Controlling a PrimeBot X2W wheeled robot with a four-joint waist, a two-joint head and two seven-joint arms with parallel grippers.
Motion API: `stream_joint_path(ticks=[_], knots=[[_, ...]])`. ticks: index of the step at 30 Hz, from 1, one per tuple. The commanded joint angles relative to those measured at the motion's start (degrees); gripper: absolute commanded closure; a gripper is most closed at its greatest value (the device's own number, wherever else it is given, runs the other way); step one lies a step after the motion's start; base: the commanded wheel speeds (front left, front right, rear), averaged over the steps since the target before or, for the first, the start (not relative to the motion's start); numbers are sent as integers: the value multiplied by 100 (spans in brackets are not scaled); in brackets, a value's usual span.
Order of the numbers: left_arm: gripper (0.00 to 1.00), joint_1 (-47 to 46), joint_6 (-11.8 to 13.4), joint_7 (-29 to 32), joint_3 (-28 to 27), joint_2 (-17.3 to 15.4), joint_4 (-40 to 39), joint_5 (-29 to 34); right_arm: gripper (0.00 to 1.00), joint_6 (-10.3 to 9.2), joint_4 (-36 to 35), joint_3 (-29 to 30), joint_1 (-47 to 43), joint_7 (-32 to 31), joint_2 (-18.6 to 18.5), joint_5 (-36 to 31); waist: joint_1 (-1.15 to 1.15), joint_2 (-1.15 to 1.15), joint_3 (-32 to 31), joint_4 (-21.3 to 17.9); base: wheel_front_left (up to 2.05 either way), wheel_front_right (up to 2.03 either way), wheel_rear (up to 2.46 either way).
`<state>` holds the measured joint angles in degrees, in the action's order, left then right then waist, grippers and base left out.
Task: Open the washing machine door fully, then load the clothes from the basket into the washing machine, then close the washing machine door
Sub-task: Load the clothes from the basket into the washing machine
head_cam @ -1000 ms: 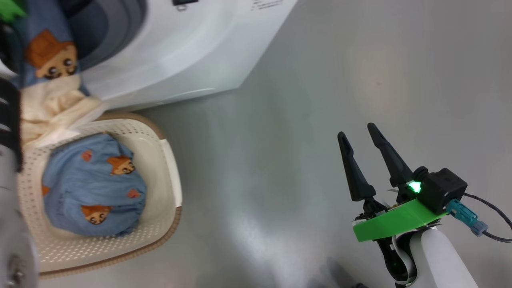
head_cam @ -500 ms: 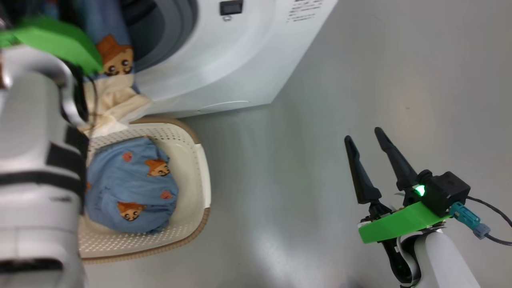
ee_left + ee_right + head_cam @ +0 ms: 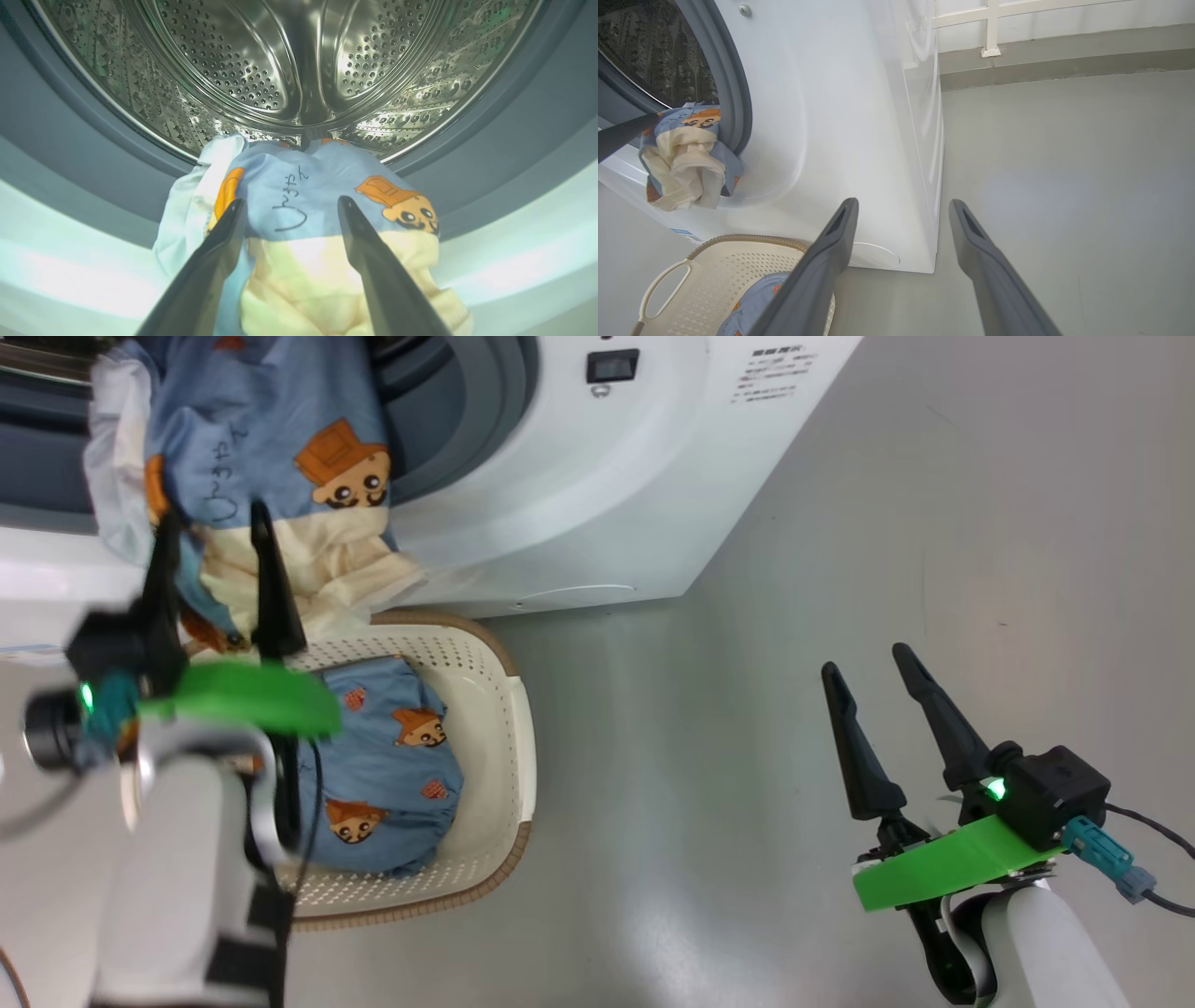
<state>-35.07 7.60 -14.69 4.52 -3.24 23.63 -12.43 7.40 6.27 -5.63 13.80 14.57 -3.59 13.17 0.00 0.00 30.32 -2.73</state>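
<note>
Right claw (image 3: 866,658): fingers held apart with nothing between them, hung over the bare grey floor (image 3: 934,569), well apart from the load.
Basket (image 3: 504,709): cream perforated plastic, a rounded rectangle with a brown woven-look rim; judged stiff and light. It is set on the floor against the lower front edge of the washing machine (image 3: 607,504).
Bundle in basket (image 3: 392,775): light blue printed cloth bunched into a soft dome. It is judged light and limp, best pinched at a raised fold on top.
Left claw (image 3: 292,201): fingers spread and clamped on nothing, held just before the draped garment; whether the cloth is touched cannot be told.
Draped garment (image 3: 317,172): blue print with a cream-white part, laid over the lower edge of the drum mouth, the pale end dangling down the white front above the basket. No shape is kept by it, and a slide back out under its own weight is thought likely. A hold at the thick bunched middle is advised.
Gasket (image 3: 70,140): smooth, matt grey rubber ring; some drag on cloth is expected.
Drum (image 3: 224,60): polished steel, perforated and ribbed; judged slick once the lip is passed.
</note>
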Motion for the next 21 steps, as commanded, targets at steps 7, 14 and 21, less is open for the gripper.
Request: stream_joint_path(ticks=[7, 14, 21], knots=[[0, 1657, 213, -30, -164, -127, -1702, -149, 0, 9, -152, -152, -142, 43, -62, -94, 0, 0, -30, -10, 0, 0, 0], [0, 2681, 408, 24, -261, -172, -2356, -156, 0, 9, -209, -102, -186, 43, -138, -128, 0, 0, -42, -23, 0, 0, 0], [0, 3127, 441, 83, -224, -172, -2492, -197, 0, 9, -308, 8, -247, 43, -166, -191, 0, 0, -100, -53, 0, 0, 0]])
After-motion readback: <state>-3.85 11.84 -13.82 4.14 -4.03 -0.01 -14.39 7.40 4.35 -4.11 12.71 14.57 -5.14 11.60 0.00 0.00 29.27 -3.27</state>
